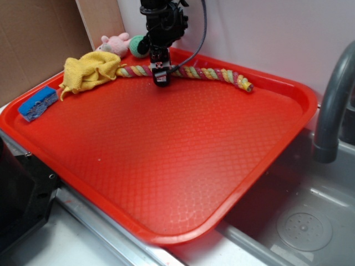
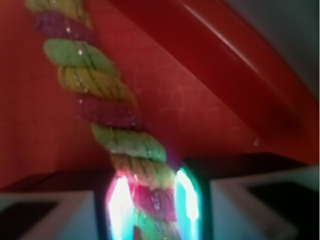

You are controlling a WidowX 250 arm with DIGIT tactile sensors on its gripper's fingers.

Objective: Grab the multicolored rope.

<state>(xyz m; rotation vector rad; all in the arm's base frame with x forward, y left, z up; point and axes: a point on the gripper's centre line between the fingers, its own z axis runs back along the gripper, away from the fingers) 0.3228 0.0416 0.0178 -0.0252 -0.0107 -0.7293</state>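
Note:
The multicolored rope, twisted from pink, yellow, green and red strands, lies along the far edge of the red tray. My gripper is down on the rope near its middle, pointing straight down. In the wrist view the rope runs up from between the two fingers, which press on it from both sides. The gripper is shut on the rope. The rope's left end is hidden under the yellow cloth.
A yellow cloth lies at the tray's far left, with a blue sponge left of it. A pink plush toy and a green knitted ball sit behind the gripper. A grey faucet and sink stand right.

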